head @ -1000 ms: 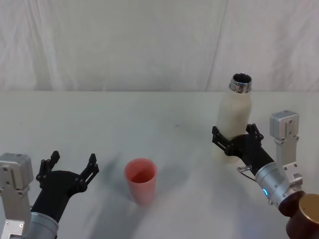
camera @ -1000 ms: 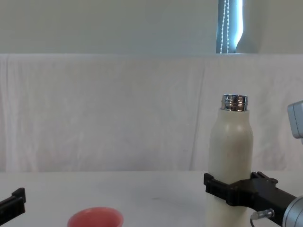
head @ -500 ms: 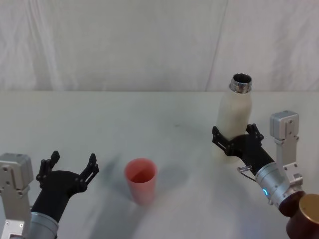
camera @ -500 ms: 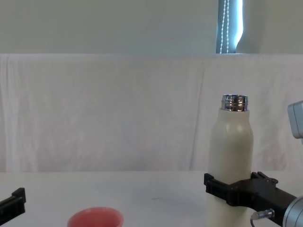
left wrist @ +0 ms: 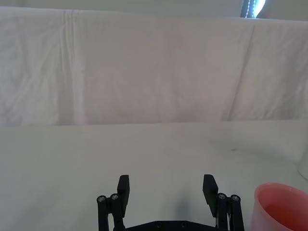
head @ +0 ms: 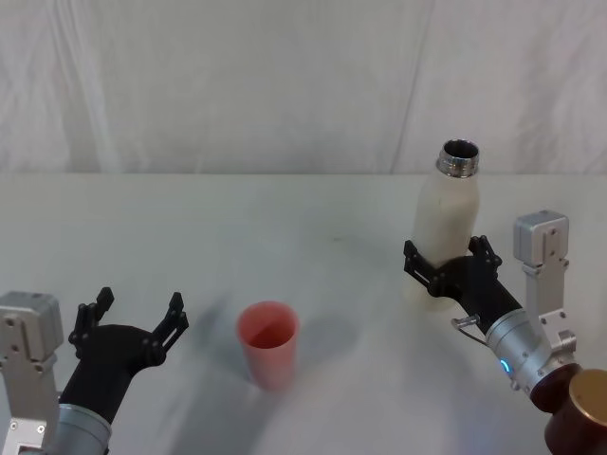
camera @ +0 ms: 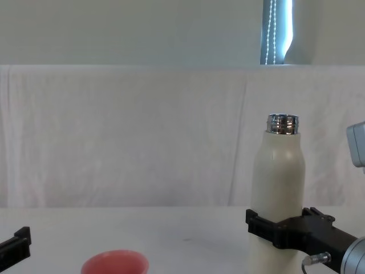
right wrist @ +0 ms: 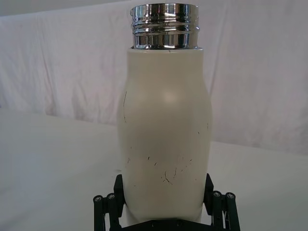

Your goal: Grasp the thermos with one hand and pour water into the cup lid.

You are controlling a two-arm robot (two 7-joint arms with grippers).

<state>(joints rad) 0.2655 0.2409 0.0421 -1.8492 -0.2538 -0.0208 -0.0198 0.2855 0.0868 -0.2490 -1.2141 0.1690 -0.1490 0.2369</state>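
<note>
Cream-white matte thermos point(head: 448, 226), clamped low by the right claw point(head: 446, 263), could topple top-heavy when tilted toward the salmon-pink cup lid; the left claw point(head: 133, 313) gapes wide.

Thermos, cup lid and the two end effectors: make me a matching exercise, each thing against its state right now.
1. thermos
2. cup lid
3. left end effector
4. right end effector

A. open, holding nothing
B. upright, uncapped
C. closed around the bottle's lower body
D. standing free between the arms

Pairs: 1-B, 2-D, 3-A, 4-C
</note>
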